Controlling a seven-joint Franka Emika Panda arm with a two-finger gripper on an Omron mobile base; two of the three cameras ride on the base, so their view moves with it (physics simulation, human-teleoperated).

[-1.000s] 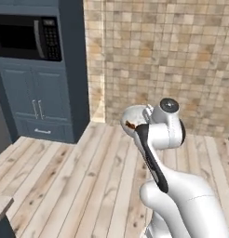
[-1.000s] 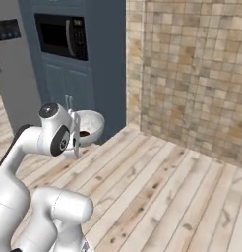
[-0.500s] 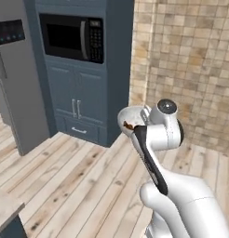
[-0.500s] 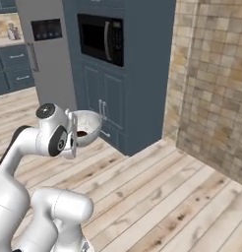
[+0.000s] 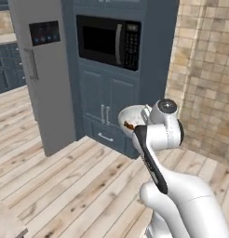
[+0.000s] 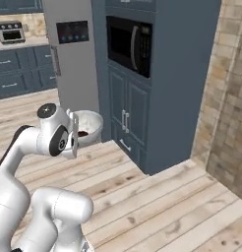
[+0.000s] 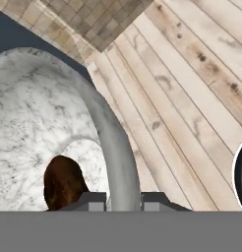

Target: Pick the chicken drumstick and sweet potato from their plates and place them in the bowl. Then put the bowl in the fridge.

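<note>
So the gripper [image 7: 122, 201] has its two fingers pinched on the rim of the bowl [image 7: 49, 133], one inside and one outside; the bowl [image 5: 133, 120] is carried in the air, off to the right of the grey fridge [image 5: 44, 74], in front of the dark blue cabinets [image 5: 111, 104]; something brown [image 7: 64, 183] sits inside.

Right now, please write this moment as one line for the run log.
phase: carry to fridge | fingers: closed on rim of bowl | bowl: brown food inside, held above wooden floor | fridge: door shut
</note>
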